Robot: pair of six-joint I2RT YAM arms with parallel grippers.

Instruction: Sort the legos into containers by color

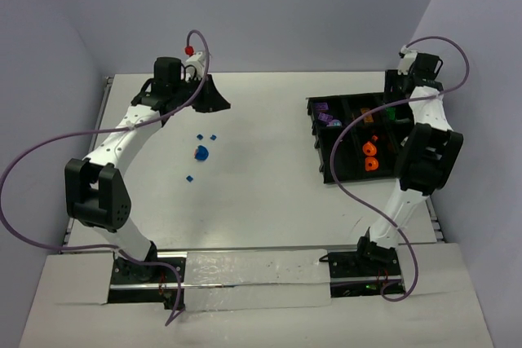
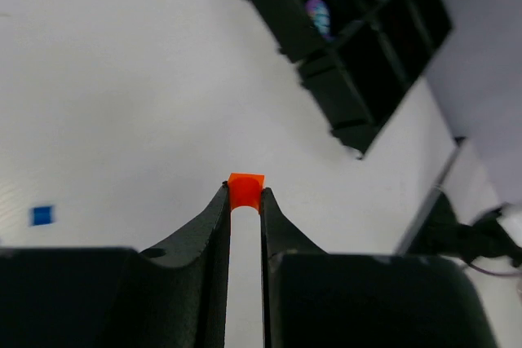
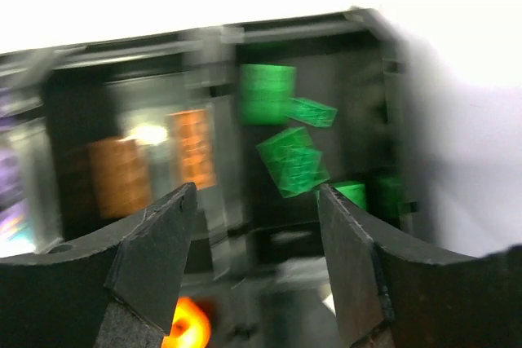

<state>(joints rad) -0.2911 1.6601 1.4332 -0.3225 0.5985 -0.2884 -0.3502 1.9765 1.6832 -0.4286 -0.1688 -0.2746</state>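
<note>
Checking the left wrist cam first: left gripper (image 2: 245, 198) was pinched almost shut on a small orange brick (image 2: 245, 184), held right at the fingertips above the white table (image 2: 122, 79). Past the tips, one blue brick (image 2: 42, 215) lay on the table off to the left. The black tray (image 2: 326, 95) sat far up right, with a purple piece (image 2: 320, 15) in one compartment. The top cam didn't resolve that orange brick at all. I could only make out the left gripper as a dark shape toward the table's far side, well apart from the tray.

Right wrist cam, badly blurred: right gripper (image 3: 257, 193) had its jaws wide apart with nothing between them, over the tray. A bright orange rounded piece (image 3: 188, 323) showed low between the fingers. Beyond the tips, green bricks (image 3: 292, 159) lay in an end compartment and brownish-orange pieces (image 3: 118, 175) in the one to its left.

Top cam gave the layout the wrists missed. Loose blue pieces (image 1: 201, 152) lay mid-table on the left. In the tray on the right, orange pieces (image 1: 371, 152) sat in the nearer compartments, with purple and green farther back. The right arm mostly hid its own gripper there.
</note>
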